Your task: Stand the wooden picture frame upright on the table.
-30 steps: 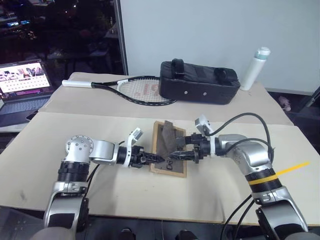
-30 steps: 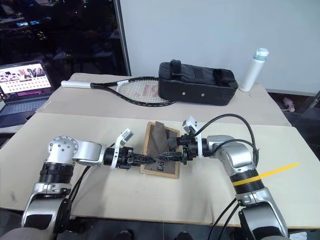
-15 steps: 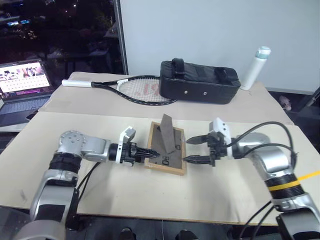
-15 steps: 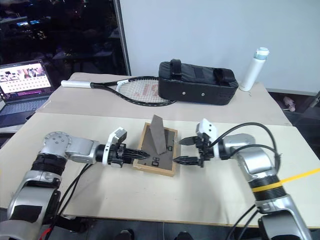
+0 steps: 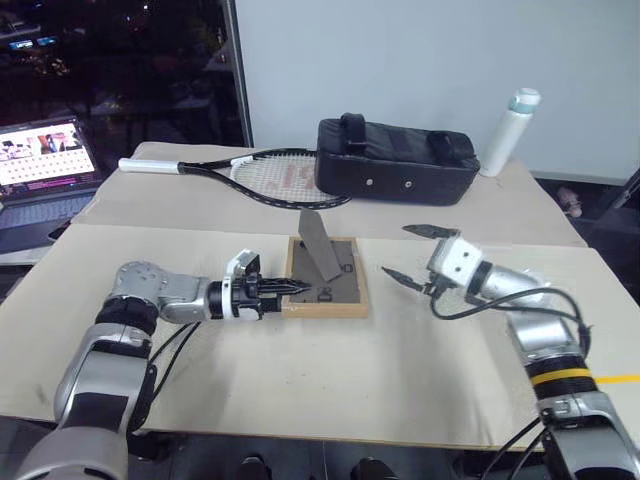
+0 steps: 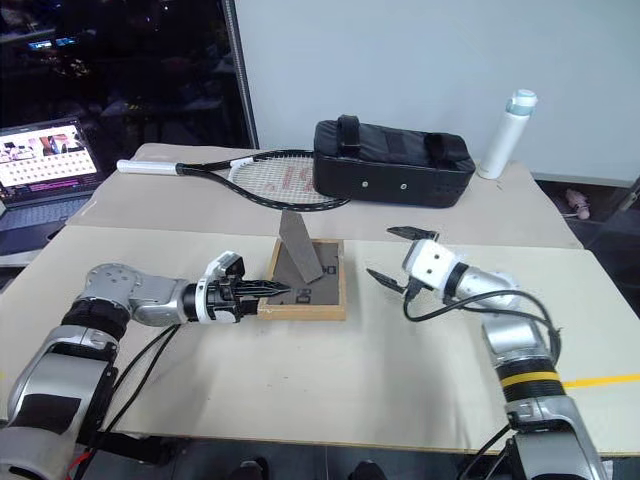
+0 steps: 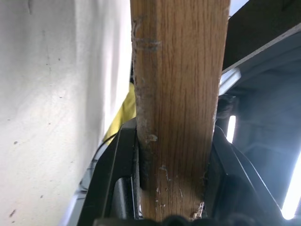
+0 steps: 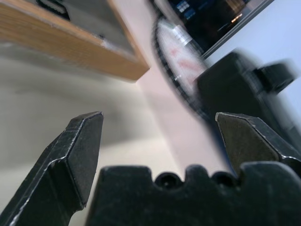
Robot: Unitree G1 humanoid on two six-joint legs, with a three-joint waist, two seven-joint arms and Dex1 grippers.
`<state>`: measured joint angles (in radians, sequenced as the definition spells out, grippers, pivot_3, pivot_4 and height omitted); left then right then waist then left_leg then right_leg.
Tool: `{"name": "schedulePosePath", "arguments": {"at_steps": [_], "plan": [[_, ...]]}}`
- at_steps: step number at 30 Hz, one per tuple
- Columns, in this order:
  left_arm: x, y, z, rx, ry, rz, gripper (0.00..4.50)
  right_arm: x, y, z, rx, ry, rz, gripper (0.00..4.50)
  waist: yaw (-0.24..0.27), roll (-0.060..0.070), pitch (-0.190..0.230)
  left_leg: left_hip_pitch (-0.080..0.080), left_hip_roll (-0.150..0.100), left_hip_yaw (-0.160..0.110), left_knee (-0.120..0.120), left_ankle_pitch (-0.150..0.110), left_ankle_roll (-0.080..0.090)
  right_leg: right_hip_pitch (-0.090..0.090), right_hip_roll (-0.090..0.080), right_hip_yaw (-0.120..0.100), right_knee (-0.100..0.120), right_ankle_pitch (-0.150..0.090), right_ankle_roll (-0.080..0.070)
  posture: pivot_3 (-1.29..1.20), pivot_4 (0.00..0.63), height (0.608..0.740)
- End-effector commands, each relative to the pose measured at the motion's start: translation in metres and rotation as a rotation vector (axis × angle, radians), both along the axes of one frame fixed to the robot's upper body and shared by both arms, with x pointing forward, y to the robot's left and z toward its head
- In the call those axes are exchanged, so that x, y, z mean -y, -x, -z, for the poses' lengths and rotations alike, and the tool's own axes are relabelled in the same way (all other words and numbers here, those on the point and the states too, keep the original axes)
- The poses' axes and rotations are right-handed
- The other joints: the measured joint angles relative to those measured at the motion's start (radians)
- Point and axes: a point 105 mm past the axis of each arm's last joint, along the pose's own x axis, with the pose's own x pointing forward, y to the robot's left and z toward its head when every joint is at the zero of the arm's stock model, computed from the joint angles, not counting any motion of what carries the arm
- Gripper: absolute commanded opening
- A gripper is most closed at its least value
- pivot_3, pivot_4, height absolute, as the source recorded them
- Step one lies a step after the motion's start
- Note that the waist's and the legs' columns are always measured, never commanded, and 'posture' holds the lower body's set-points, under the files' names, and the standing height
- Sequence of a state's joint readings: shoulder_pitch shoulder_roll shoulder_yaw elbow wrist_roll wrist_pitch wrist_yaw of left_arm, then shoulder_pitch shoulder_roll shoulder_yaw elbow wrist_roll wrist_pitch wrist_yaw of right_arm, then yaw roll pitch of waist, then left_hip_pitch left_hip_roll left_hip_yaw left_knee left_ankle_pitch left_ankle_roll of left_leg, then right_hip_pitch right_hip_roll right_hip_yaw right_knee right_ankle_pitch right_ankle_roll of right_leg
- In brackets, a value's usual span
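The wooden picture frame (image 5: pixel 340 288) is held face down above the table (image 5: pixel 300 380), dark grey back up. Its fold-out stand (image 5: pixel 318 245) juts up from the back panel. My left gripper (image 5: pixel 298 288) reaches in level from the left and is shut on the frame's left edge. In the left wrist view the light-wood bar (image 7: pixel 178 108) sits clamped between the black fingers (image 7: pixel 117 179). My right gripper (image 5: pixel 397 250) hovers open a short way to the right of the frame, apart from it. The right wrist view looks past its spread fingertips (image 8: pixel 80 150) at a frame corner (image 8: pixel 70 47).
A black padded bag (image 5: pixel 395 160) and a tennis racket (image 5: pixel 260 180) lie on the far table. A white bottle (image 5: pixel 510 130) stands at the back right. An open laptop (image 5: pixel 45 165) sits off to the far left. Bare tabletop surrounds the frame.
My right gripper has drawn back to the right, off the frame, and rolled. The stand has swung up from the back panel. The frame has turned squarer in my left gripper.
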<state>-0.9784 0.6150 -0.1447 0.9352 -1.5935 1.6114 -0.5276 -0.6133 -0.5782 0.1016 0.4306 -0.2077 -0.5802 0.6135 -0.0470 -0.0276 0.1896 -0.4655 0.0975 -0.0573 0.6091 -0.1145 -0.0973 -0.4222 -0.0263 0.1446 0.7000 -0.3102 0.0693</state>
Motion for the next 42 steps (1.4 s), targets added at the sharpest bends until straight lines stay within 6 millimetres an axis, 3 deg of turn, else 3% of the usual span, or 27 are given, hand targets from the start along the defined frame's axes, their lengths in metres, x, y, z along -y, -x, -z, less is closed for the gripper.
{"name": "schedulePosePath", "arguments": {"at_steps": [1, 4, 7, 12, 14, 17, 18, 21, 24, 28, 31, 35, 42], "plan": [[0.005, 0.003, -0.016, 0.063, 0.026, 0.046, 1.15, -0.028, 0.006, -0.011, 0.224, 0.046, -0.08, 4.46, -0.001, 0.0, 0.0, 0.0, 0.0, 0.0, 0.0, 0.0, 0.0, 0.0, 0.0, 0.0, 0.001, 0.0, -0.001, 0.0, 0.15, 0.676], [0.009, 0.013, -0.019, 0.126, 0.003, 0.108, 1.15, -0.047, 0.011, -0.007, 0.347, 0.173, -0.155, 4.46, -0.002, 0.0, 0.0, 0.0, 0.0, 0.0, 0.0, 0.001, -0.001, 0.0, 0.0, 0.0, 0.002, 0.0, -0.001, 0.0, 0.15, 0.676], [0.011, 0.023, -0.02, 0.189, -0.028, 0.155, 1.15, -0.056, 0.013, -0.013, 0.425, 0.179, -0.193, 4.46, 0.001, 0.0, 0.0, 0.0, 0.0, -0.001, 0.001, 0.002, -0.002, 0.0, 0.0, 0.0, 0.003, 0.001, -0.001, 0.0, 0.15, 0.676], [0.008, 0.023, -0.015, 0.204, -0.059, 0.148, 1.15, -0.056, 0.012, -0.012, 0.422, 0.171, -0.227, 3.07, 0.003, 0.0, 0.0, 0.001, 0.0, -0.002, 0.002, 0.002, -0.001, 0.002, 0.0, -0.001, 0.003, 0.001, -0.002, 0.0, 0.15, 0.676], [0.004, 0.022, -0.015, 0.218, -0.075, 0.135, 2.14, -0.053, 0.012, -0.01, 0.407, 0.166, -0.23, 2.44, 0.002, 0.0, 0.0, 0.0, 0.0, -0.002, 0.003, 0.002, -0.001, 0.002, 0.0, -0.001, 0.003, 0.002, -0.003, 0.0, 0.15, 0.676], [-0.007, 0.021, -0.022, 0.266, -0.092, 0.1, 3.0, -0.049, 0.012, -0.01, 0.372, 0.139, -0.234, 1.55, 0.0, 0.0, 0.001, 0.0, 0.0, -0.002, 0.003, 0.003, -0.001, 0.002, 0.0, -0.002, 0.004, 0.004, -0.006, 0.0, 0.15, 0.676], [-0.01, 0.02, -0.024, 0.287, -0.097, 0.086, 3.54, -0.048, 0.012, -0.01, 0.362, 0.132, -0.233, 1.25, -0.002, 0.0, 0.001, 0.0, 0.0, -0.003, 0.003, 0.003, -0.001, 0.002, 0.0, -0.002, 0.004, 0.004, -0.006, 0.0, 0.15, 0.676], [-0.026, 0.015, -0.036, 0.442, -0.133, 0.009, 4.47, -0.045, 0.007, -0.01, 0.292, 0.095, -0.216, 1.26, -0.009, 0.0, 0.001, 0.001, 0.0, -0.003, 0.003, 0.003, -0.001, 0.002, 0.0, -0.002, 0.005, 0.004, -0.007, 0.0, 0.15, 0.676], [-0.045, 0.021, -0.042, 0.681, -0.251, -0.016, 4.5, -0.045, -0.005, -0.008, 0.011, -0.128, -0.177, 1.26, -0.027, -0.001, 0.001, 0.002, 0.0, -0.003, 0.002, 0.004, -0.002, 0.003, 0.0, -0.002, 0.007, 0.005, -0.008, 0.0, 0.15, 0.676], [-0.053, 0.026, -0.055, 0.906, -0.26, -0.03, 4.5, -0.042, -0.017, 0.003, -0.346, -0.333, -0.154, 1.25, -0.022, 0.001, 0.003, 0.006, 0.0, -0.003, 0.003, 0.005, -0.003, 0.005, 0.0, -0.002, 0.012, 0.005, -0.009, 0.0, 0.15, 0.676], [-0.052, 0.013, -0.05, 1.046, -0.391, -0.065, 4.5, -0.036, -0.027, 0.009, -0.47, -0.392, -0.073, 1.25, -0.006, 0.001, 0.003, 0.005, 0.0, -0.004, 0.004, 0.008, -0.002, 0.005, 0.0, -0.004, 0.012, 0.004, -0.007, 0.0, 0.15, 0.676], [-0.029, 0.005, -0.058, 1.223, -0.438, -0.119, 4.5, -0.045, -0.031, 0.012, -0.713, -0.58, -0.049, 1.25, 0.004, 0.001, 0.003, 0.004, 0.0, -0.004, 0.004, 0.008, -0.002, 0.004, 0.0, -0.004, 0.012, 0.002, -0.003, 0.0, 0.15, 0.676], [-0.024, -0.002, -0.057, 1.255, -0.464, -0.204, 4.5, -0.044, -0.033, 0.027, -0.979, -0.754, 0.052, 1.25, -0.002, 0.001, 0.003, 0.002, 0.0, -0.004, 0.0, 0.008, -0.001, 0.0, 0.0, -0.004, 0.012, 0.005, -0.009, 0.0, 0.15, 0.676]]}}
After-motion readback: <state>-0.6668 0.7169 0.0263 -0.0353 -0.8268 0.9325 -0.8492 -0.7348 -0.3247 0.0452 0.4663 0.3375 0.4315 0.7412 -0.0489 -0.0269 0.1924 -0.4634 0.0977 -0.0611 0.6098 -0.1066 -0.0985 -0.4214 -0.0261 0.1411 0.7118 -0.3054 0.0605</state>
